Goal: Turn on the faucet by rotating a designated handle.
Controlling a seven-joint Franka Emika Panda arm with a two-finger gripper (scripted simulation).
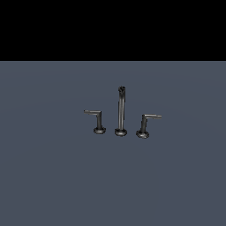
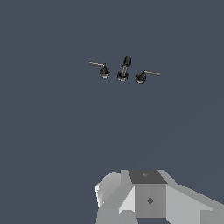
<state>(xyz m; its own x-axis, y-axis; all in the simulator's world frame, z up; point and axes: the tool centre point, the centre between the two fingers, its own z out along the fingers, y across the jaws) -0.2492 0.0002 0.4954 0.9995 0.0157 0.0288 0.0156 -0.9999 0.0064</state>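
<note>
The faucet is a small dark grey three-piece set on the grey floor. Its tall spout post (image 1: 121,110) stands in the middle. The handle (image 1: 145,124) stands on the exterior view's right, its stem leaning slightly and its thin arm pointing right. The other L-shaped handle (image 1: 98,120) points left. The wrist view shows the spout (image 2: 124,69), the handle (image 2: 143,76) and the other handle (image 2: 102,68) from above and far off. Only a grey-white part of my gripper (image 2: 144,197) shows in the wrist view; its fingers are not visible. The gripper is out of the exterior view.
Flat blue-grey floor (image 1: 53,176) lies all around the faucet. A black background fills the top of the exterior view.
</note>
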